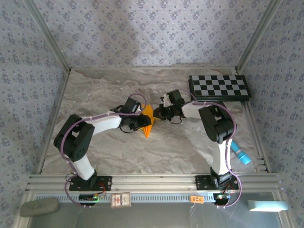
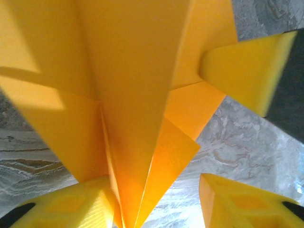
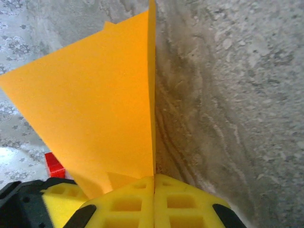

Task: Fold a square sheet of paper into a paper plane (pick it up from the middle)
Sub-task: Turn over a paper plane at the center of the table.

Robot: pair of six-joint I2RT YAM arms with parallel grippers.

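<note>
Right gripper (image 3: 154,183): jaws clenched on the paper plane (image 3: 95,109), which is held edge-up. Left gripper (image 2: 156,209): jaws released, straddling the creased folds, with a gap on one side. The plane is mid-table (image 1: 190,147), between both grippers. Judged a late step, shaping the wings. Next move calls for a fresh left pinch along the crease.

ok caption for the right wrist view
Right gripper shut on the folded orange paper plane, marbled table behind.
</note>
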